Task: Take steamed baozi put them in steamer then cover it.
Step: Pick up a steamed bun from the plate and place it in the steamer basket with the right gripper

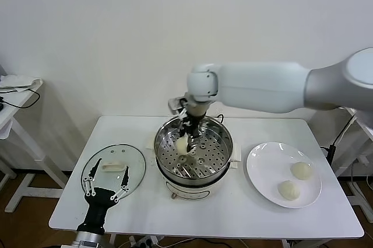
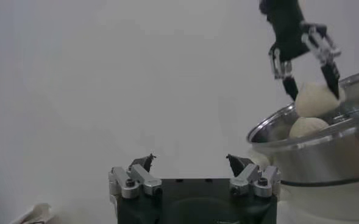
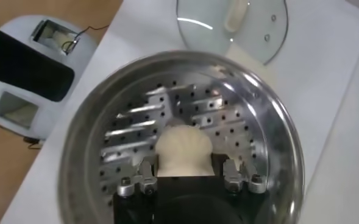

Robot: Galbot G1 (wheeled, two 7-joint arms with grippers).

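Head view: right gripper (image 1: pixel 183 135) clamps baozi (image 1: pixel 182 143) over steamer (image 1: pixel 224 156); left gripper (image 1: pixel 106 187) spread wide.

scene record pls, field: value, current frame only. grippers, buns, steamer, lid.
right gripper: over the steamer, shut on a baozi
held baozi: above the perforated tray, between the fingers
second baozi: in the steamer, only clear in the left wrist view
steamer: table centre, uncovered
plate: to the robot's right of the steamer, two baozi on it
cover: flat on the table, to the robot's left of the steamer
left gripper: open, raised well above the table, holding nothing
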